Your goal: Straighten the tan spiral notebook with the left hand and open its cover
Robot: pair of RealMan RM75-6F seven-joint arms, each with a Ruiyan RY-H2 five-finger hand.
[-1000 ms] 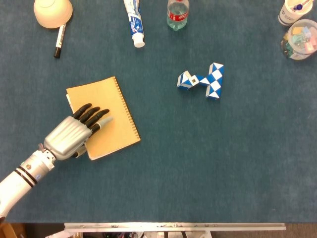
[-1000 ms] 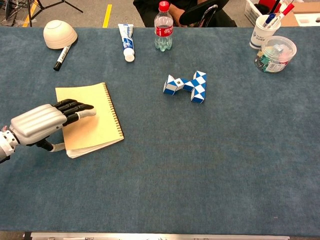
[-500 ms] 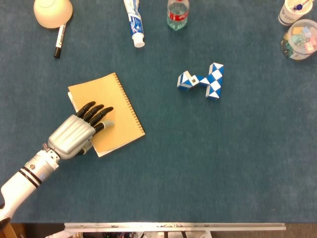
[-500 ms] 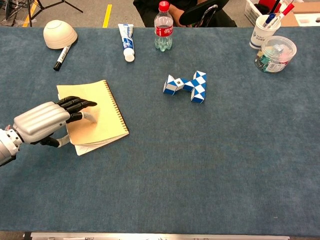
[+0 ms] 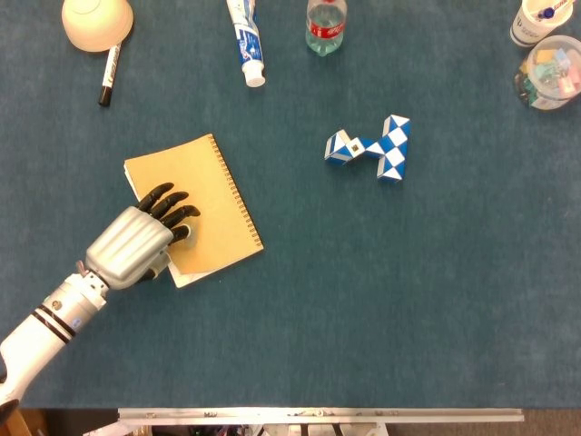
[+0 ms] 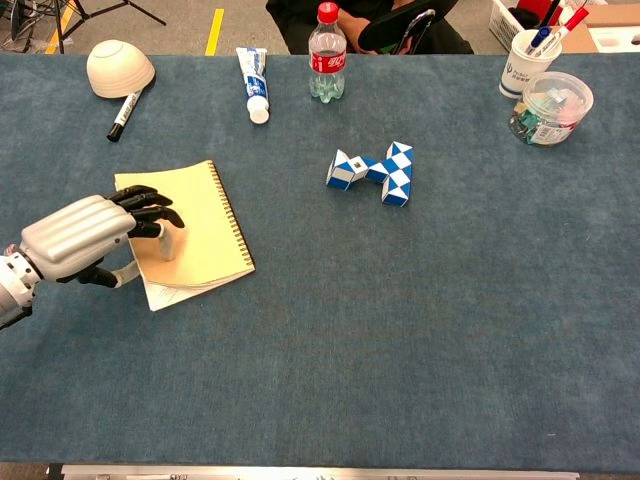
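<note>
Since a second ago the left hand [image 5: 136, 245] has drawn back toward the notebook's free edge and its fingers [image 5: 168, 204], then stretched flat across the cover, are now curled down onto it; the notebook [image 5: 213, 200] has also shifted and turned a little under the hand. The notebook lies on the table [image 5: 363, 300] at the left, closed, its spiral edge facing the middle of the table and running at a slant rather than square to the table edge. The hand pinches the notebook's left edge between thumb and index finger: fingers bent and bunched, tips pressing on the tan cover near its left side, palm beside the left edge, off the book. Risks from here, as a judgement: the cover is thin and smooth, so a downward press with sideways drag may slide the whole book on the cloth instead of rotating it, or overshoot the straight position. Fingertips pinching the free edge may fail to catch the cover alone and lift several pages with it. The chest view shows what the head view does not: at the near-left corner the white pages [image 6: 165, 292] fan out below the cover, and the thumb sits low against the edge by that corner. The head view gives the cleaner read of the slant of the spiral. The right hand appears in neither view.
</note>
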